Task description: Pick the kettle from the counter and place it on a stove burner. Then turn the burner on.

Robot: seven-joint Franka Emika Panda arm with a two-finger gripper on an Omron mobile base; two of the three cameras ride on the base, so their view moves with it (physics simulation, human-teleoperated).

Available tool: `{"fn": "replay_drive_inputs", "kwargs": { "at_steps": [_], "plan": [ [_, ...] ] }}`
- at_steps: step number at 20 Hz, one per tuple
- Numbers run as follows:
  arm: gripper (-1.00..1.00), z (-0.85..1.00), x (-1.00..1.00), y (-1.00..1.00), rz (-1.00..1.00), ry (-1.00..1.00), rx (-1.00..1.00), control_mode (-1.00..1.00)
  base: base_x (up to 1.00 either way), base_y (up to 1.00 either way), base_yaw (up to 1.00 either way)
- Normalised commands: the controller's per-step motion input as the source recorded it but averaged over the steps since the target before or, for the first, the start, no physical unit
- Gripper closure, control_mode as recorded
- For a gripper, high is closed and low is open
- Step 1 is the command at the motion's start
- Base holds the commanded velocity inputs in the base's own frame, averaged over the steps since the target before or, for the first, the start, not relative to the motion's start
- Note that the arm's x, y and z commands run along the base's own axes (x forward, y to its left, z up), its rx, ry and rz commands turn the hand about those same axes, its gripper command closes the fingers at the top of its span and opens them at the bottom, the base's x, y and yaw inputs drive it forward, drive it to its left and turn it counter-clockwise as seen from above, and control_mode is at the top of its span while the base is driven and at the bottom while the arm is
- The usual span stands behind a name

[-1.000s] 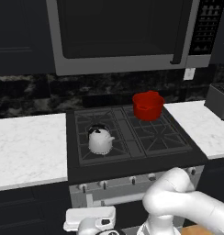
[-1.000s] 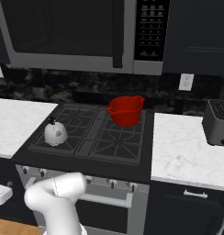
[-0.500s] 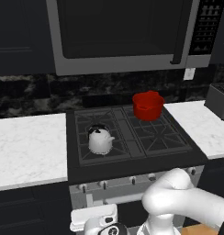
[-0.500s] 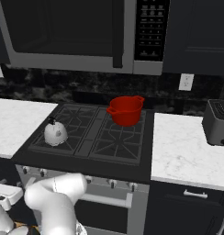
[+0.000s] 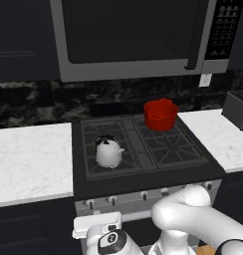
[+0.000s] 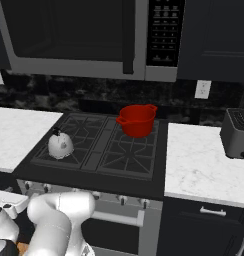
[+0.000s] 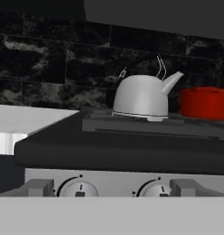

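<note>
**Hand view: kettle parked on burner, knobs next**

Hand view looks level at the stove front. Kettle sits upright on the near-left stove burner, spout toward the red pot further right and back. Two knobs along the bottom edge, left knob and right knob, both close to the camera, w/ square tabs either side.

Left base view: kettle on the near-left grate, well apart from the red pot on the far-right burner. White marble table to the left carries nothing of the task now. Arm is folded low in front of the oven; end effector sits below the knob row, seen from behind, so can't tell how wide the jaws stand or whether anything is in them. Finger tips aren't clear in the hand view either. Toaster on the right table, irrelevant.

Judgement: placing looks done; what's left is the burner knob.

Risks:
- Wrong knob. Several alike in a row, no visible label tying one to the near-left burner; picking by position alone could light an empty grate or the one under the pot.
- Approach is low and tight, elbow near the oven front; a wide swing may bump the handle.
- Off-centre grip may slip round the knob w/o turning it.
- Partial turn = burner not actually on.
</note>
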Motion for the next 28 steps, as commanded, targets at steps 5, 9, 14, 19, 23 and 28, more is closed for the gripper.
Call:
{"fn": "replay_drive_inputs", "kwargs": {
  "at_steps": [5,9,14,19,23,28],
  "plan": [
    [-1.00,-0.30,0.02,0.05,-0.03,-0.03,0.00,-1.00,0.00,0.00,0.00],
    [-1.00,-0.09,0.13,0.02,-0.01,-0.01,0.00,-1.00,0.00,0.00,0.00],
    [-1.00,0.00,0.20,0.00,0.00,-0.01,0.00,-1.00,0.00,0.00,0.00],
    [-1.00,0.00,0.23,0.00,0.00,0.00,0.00,-1.00,0.00,0.00,0.00],
    [-1.00,-0.08,0.19,0.00,0.00,0.00,0.00,-1.00,0.00,0.00,0.00],
    [-1.00,-0.15,0.15,0.00,0.00,0.00,0.00,-1.00,0.00,0.00,0.00]
  ]
}}
